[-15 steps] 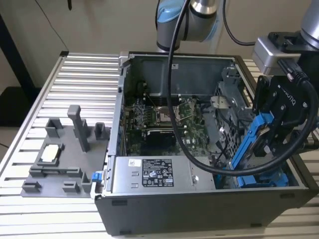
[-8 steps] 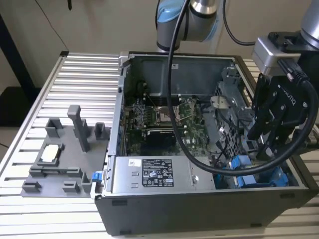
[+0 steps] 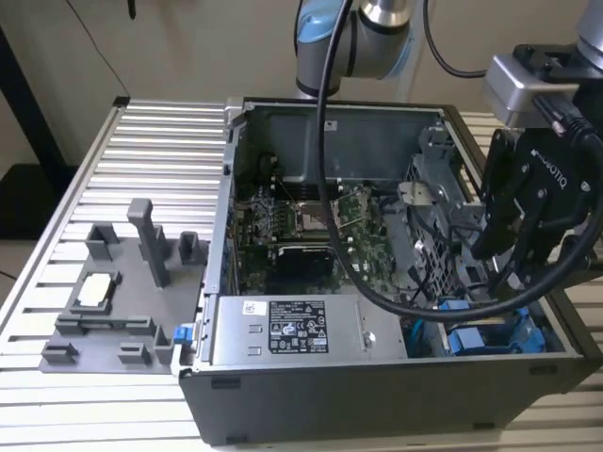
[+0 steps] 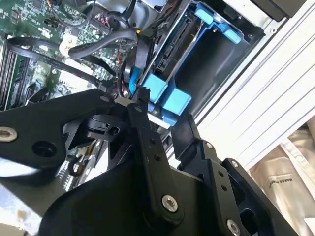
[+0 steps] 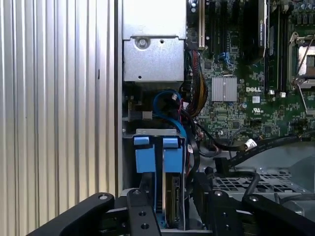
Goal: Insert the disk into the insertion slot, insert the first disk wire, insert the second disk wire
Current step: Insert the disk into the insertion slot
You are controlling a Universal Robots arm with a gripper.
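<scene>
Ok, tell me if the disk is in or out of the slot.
In: the disk stands inside the slot, its blue tabs at the mouth. Whether fully seated, cannot tell.

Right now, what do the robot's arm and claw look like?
The arm is silver-grey with light blue caps on its round joints. A thick black cable trails from it. The claw is black, built from flat jointed bars pinned with silver screws, and it has small white lettering on its side. A silver-grey block sits above it.
</scene>
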